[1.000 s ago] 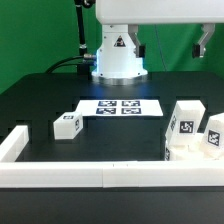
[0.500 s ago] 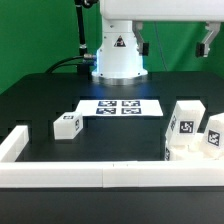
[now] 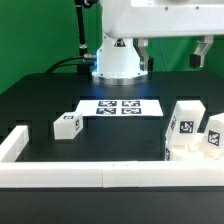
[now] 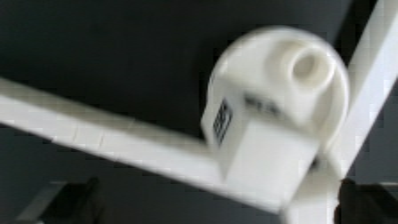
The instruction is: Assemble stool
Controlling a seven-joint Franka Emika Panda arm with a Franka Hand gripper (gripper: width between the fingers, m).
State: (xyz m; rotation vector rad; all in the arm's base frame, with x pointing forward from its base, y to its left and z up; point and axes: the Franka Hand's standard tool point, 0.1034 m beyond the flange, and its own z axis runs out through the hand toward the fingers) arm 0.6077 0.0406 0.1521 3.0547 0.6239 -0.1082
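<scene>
My gripper hangs high at the back, above the parts; its dark fingers stand wide apart and hold nothing. One white tagged leg lies at the exterior view's left. More white tagged stool parts stand bunched at the right, against the rail. The wrist view is blurred: a rounded white part with a hole and a tagged block lie below the open gripper, beside a white bar. I cannot tell which part is the seat.
The long white U-shaped border rail runs along the front and up both sides. The marker board lies flat in the middle. The arm's white base stands behind it, on the black table.
The gripper has shifted a little to the exterior view's right and lower. The parts on the table have not moved.
</scene>
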